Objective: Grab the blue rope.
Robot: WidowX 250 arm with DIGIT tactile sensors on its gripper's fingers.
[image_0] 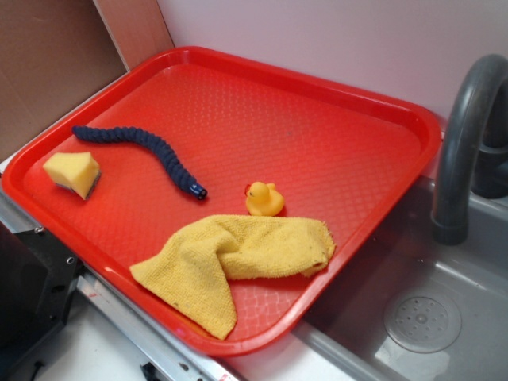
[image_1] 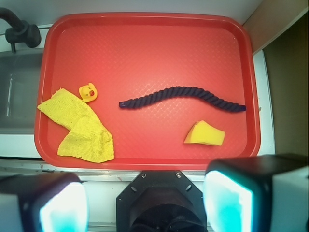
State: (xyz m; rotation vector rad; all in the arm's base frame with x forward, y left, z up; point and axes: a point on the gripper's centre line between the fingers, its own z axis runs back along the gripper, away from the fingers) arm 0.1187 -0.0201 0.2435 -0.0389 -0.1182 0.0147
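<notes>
The blue rope lies loose on the red tray, its long axis running side to side across the wrist view in a shallow wave, the shiny tip toward the rubber duck. The claw hangs high above the tray's near rim, spread wide and empty. The rope sits ahead of it and a little right of center, just beyond the sponge; a grasp probably wants the pads straddling the rope crosswise.
</notes>
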